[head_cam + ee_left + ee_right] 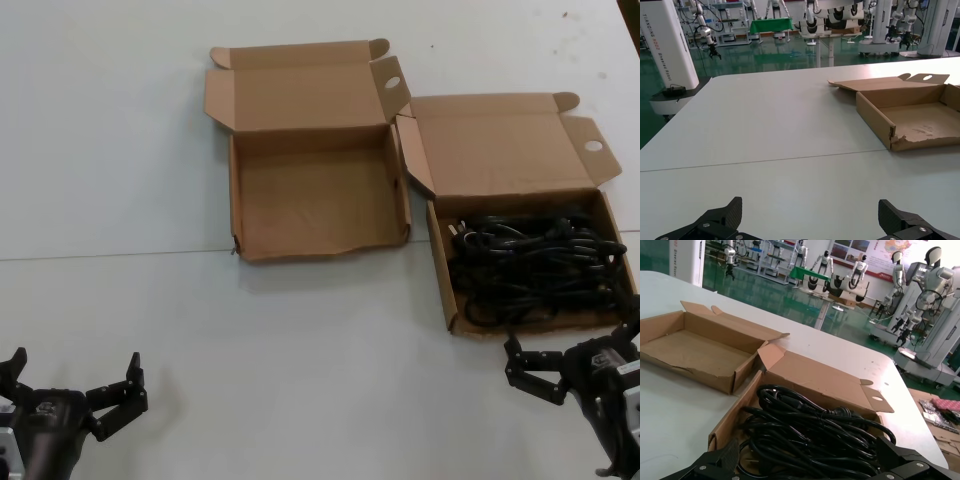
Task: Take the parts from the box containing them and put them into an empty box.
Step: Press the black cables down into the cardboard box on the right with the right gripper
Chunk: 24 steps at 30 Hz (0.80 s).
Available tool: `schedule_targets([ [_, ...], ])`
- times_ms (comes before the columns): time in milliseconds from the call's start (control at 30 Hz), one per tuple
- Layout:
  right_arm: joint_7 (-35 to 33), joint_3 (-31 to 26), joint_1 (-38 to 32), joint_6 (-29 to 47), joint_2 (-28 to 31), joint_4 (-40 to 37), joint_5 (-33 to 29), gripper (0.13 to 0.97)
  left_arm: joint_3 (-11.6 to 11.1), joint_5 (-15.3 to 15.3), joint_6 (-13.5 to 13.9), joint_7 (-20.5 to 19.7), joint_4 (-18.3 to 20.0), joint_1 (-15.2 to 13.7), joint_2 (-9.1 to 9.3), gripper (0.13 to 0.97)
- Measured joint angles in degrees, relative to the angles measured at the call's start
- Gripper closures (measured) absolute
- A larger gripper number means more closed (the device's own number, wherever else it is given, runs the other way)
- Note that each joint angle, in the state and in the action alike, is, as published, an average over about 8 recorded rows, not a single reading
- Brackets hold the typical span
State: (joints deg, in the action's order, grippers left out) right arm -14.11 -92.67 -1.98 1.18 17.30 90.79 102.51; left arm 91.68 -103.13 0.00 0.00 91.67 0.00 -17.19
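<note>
Head view: cords just beyond right jaws, spread.

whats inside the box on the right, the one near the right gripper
Black power cords, a tangled pile of them, fill the right-hand box. One plug shows at its far end. The tray floor underneath is covered, so nothing else can be seen.

A white table stands before a green-floored hall of robots.
</note>
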Motion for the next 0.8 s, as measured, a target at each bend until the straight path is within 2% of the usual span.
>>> schedule_targets([
  [800, 0.0, 0.0, 0.0, 0.0, 0.0, 0.0, 0.0, 0.129, 0.0, 0.0, 0.0, 0.0, 0.0, 0.0, 0.0, 0.132],
])
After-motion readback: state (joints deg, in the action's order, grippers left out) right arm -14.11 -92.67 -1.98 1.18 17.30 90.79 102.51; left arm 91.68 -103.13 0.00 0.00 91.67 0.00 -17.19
